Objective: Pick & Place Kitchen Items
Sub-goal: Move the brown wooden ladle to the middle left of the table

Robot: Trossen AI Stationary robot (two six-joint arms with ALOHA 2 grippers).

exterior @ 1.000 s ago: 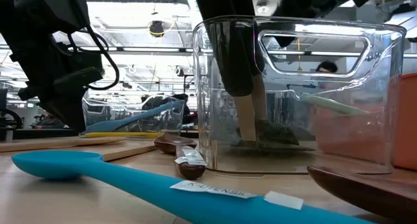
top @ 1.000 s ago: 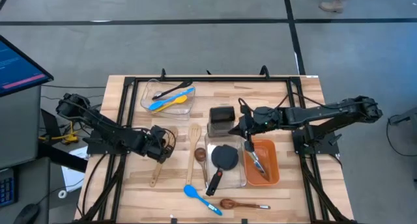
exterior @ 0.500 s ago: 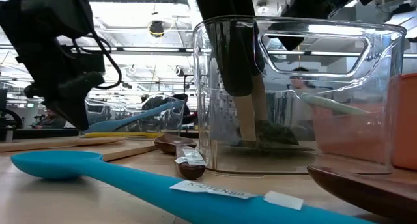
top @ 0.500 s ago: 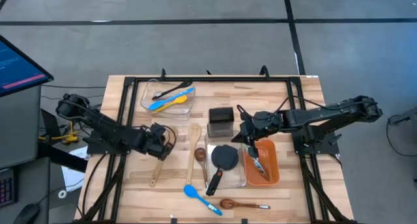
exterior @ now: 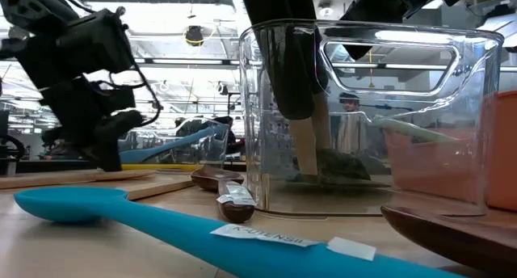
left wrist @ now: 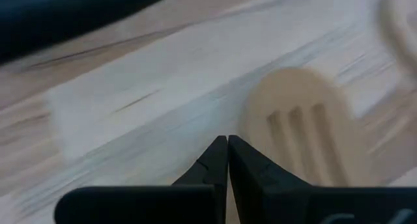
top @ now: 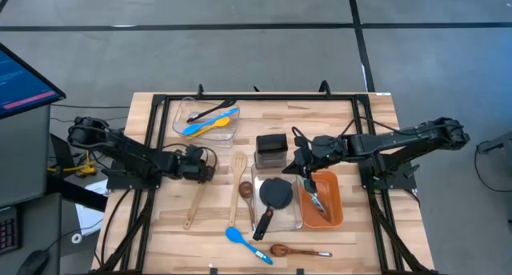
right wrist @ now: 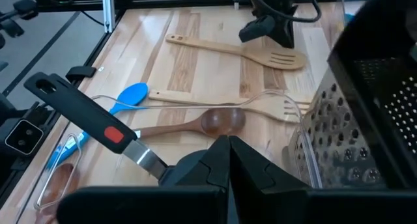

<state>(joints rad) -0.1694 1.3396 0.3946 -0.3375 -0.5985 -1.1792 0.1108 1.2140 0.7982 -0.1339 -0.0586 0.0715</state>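
L hand (top: 210, 163) clenched, empty, hanging just above the slotted head of a wooden spatula (top: 194, 197) on the left part of the counter (top: 360, 235); tips are pressed together in the wrist view, slotted head (left wrist: 313, 129) just beyond them. R hand (top: 300, 165) also clenched, holding nothing, over the counter's middle, betw. the steel box grater (top: 272, 149) and the orange bin (top: 323, 200) w/ metal tongs (top: 317, 200) inside. Small black frying pan w/ red-marked handle leans across the clear bin (top: 276, 199) in the middle. Far-left clear tray (top: 205, 119) holds a blue spoon (top: 206, 122), a yellow spoon (top: 218, 124) and a black utensil (top: 210, 110). Loose on the counter: second slotted wooden spatula (top: 238, 177), dark wooden spoon (top: 248, 197) beside it, blue spoon (top: 246, 245) at near edge, brown spoon (top: 298, 251) to its right.
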